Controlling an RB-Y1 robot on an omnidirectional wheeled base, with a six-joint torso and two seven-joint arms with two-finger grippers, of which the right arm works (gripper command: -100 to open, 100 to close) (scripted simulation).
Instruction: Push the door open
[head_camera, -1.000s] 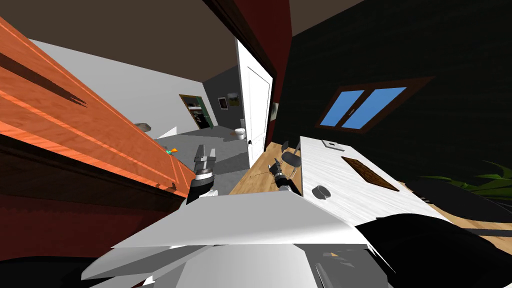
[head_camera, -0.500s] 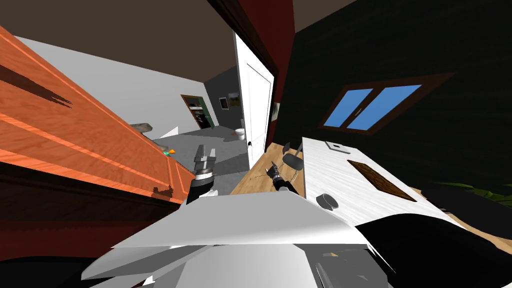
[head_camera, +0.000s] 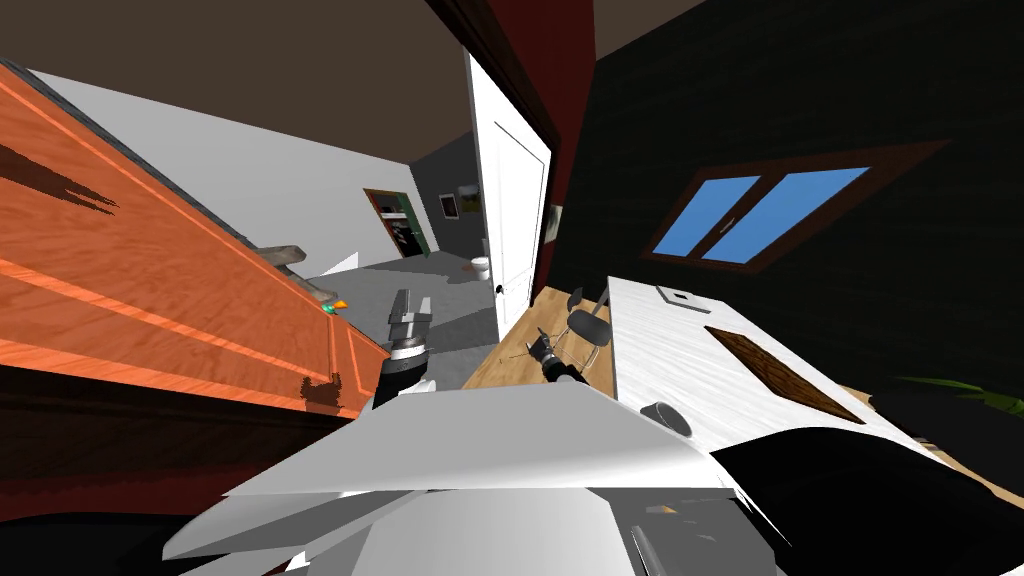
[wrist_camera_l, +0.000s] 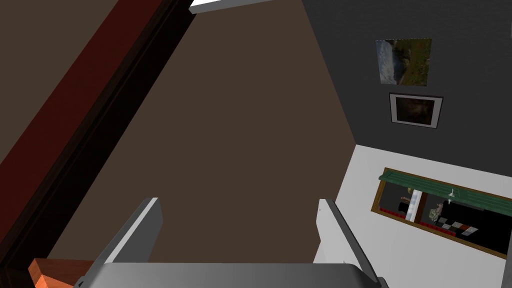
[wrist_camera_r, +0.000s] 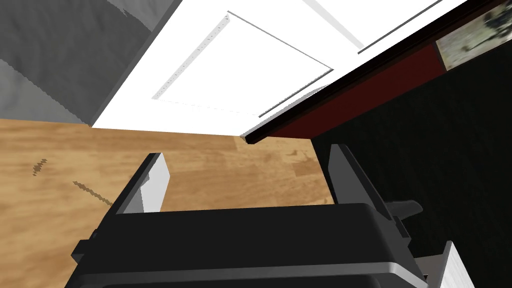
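Observation:
The white panelled door (head_camera: 515, 200) stands in line with the doorway to the grey-floored room beyond, its small knob (head_camera: 499, 288) at its near edge. It hangs beside a dark red frame (head_camera: 545, 60). My right gripper (head_camera: 541, 340) is open and low over the wooden floor, short of the doorway. In the right wrist view the door (wrist_camera_r: 240, 65) and frame (wrist_camera_r: 350, 95) lie ahead of the right gripper (wrist_camera_r: 246, 151), apart from it. My left gripper (head_camera: 411, 303) is open and raised, with nothing held; in its wrist view the left gripper (wrist_camera_l: 237, 202) points up at a brown ceiling.
A tall orange wooden door (head_camera: 150, 290) stands close on my left. To the right is a white table (head_camera: 720, 370) with a dark bowl (head_camera: 665, 417), and a chair (head_camera: 585, 325) stands by its far end. A white bucket (head_camera: 481, 267) sits on the far room's floor.
The whole head view has shifted: I have moved, so the orange door looms larger and the table and window slide right. My right gripper has edged slightly left. The white door stays the same.

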